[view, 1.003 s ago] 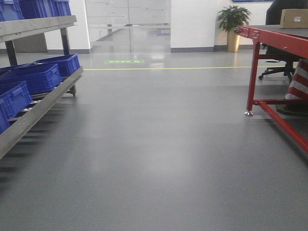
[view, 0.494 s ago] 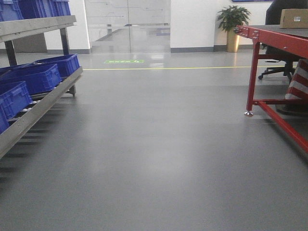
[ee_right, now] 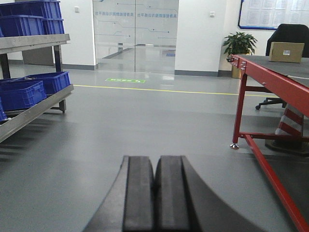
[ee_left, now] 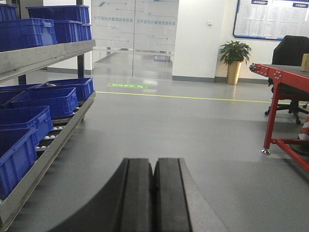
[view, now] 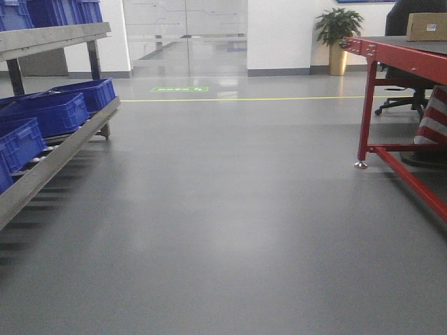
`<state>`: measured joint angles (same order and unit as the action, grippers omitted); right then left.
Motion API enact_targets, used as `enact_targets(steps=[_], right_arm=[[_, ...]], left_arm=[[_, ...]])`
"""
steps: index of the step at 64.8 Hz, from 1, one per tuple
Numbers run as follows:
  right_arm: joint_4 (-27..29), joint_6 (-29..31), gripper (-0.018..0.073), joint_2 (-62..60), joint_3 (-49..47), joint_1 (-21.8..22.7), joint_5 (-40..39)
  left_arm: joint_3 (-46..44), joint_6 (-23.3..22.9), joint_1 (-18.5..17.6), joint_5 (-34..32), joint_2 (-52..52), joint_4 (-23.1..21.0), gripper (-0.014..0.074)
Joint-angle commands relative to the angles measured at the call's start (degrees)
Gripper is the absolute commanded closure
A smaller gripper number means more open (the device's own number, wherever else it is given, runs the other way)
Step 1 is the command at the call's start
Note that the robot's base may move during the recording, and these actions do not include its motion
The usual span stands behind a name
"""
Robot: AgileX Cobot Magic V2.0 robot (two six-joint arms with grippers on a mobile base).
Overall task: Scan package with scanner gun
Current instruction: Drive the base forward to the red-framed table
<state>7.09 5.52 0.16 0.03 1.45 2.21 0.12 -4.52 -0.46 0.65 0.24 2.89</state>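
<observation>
Two black pincers, left gripper (ee_left: 155,165) and right gripper (ee_right: 155,165), are hovering pressed together. The tan cardboard package (ee_right: 286,51) is lying well off on the red-framed table (ee_right: 270,79), long labelled side facing them.

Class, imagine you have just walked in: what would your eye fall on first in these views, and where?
Bright blue crates on the metal rack at left and the red-framed table at right strike first. A tan cardboard box with a white label sits on that table. The left gripper and right gripper fill their wrist views' bottom, shut.
</observation>
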Motion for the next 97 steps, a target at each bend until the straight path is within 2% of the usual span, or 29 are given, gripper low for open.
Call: enact_targets(steps=[1,97], right_arm=[[0.2,0.4,0.0727,-0.2,0.0,0.1,-0.7],[0.2,0.4,0.0727,-0.2,0.0,0.1,-0.7]], left_arm=[[-0.1,-0.3,0.2,-1.2,-0.2,-0.1,0.0708],[-0.1,-0.3,0.2,-1.2,-0.2,-0.1,0.0708]])
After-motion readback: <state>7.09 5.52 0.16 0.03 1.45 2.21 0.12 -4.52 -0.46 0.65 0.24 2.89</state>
